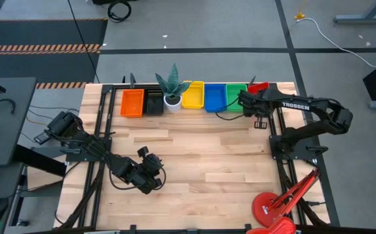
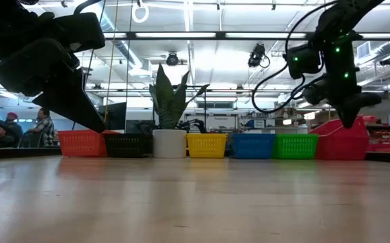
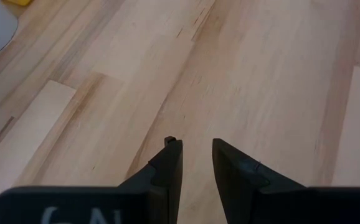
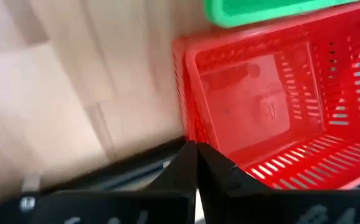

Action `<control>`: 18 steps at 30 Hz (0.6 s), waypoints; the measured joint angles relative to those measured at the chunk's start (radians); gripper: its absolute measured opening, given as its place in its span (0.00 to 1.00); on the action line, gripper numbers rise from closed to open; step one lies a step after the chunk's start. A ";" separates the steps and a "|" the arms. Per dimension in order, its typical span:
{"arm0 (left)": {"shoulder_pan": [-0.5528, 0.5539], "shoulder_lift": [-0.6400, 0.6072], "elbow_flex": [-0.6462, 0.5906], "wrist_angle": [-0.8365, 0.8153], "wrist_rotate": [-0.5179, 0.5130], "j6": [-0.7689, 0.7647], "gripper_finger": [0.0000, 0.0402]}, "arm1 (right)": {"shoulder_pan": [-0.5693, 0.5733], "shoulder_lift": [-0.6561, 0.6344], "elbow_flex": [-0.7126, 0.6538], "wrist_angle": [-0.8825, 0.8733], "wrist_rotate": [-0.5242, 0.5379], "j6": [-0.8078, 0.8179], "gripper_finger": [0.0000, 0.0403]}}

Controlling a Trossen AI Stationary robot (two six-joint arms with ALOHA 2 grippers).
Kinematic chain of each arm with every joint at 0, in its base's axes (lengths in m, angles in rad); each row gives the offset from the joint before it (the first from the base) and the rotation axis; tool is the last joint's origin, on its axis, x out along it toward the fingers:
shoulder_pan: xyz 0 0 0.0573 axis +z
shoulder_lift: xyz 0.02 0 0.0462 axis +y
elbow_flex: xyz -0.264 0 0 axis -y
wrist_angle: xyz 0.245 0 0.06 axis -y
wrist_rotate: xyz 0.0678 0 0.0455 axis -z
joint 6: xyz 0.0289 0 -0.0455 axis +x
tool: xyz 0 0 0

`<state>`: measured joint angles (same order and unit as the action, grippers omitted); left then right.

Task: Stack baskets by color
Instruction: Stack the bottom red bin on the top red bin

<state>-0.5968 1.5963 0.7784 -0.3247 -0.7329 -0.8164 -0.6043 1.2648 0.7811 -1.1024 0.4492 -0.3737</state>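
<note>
Along the table's far edge stands a row of baskets: orange, black, yellow, blue, green and red. My right gripper is shut and slants down over the red basket, at the corner away from the green basket. In the low view its tip is level with the red basket's rim. My left gripper stands open over bare wood near the table's front left, holding nothing. My right gripper's shut fingertips stand right at the red basket's corner rim, coming from above at a slant. Nothing shows between the fingers. Whether they touch the rim I cannot tell.
A white pot with a green spiky plant stands between the black and yellow baskets. A red clamp lamp lies at the table's front right. The wide middle of the wooden table is bare. People show in the room beyond.
</note>
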 joint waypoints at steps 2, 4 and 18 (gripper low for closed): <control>0.000 0.000 0.000 0.000 0.000 0.000 0.23 | -0.011 0.001 -0.007 0.024 0.000 0.005 0.02; 0.000 0.000 0.000 0.000 0.000 0.000 0.23 | -0.013 0.001 -0.004 0.036 0.002 0.008 0.01; 0.000 0.000 0.000 0.000 0.000 0.000 0.23 | 0.027 -0.041 0.035 0.054 -0.051 -0.027 0.06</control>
<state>-0.5968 1.5963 0.7784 -0.3244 -0.7330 -0.8162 -0.5770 1.2236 0.8165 -1.0484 0.3981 -0.4012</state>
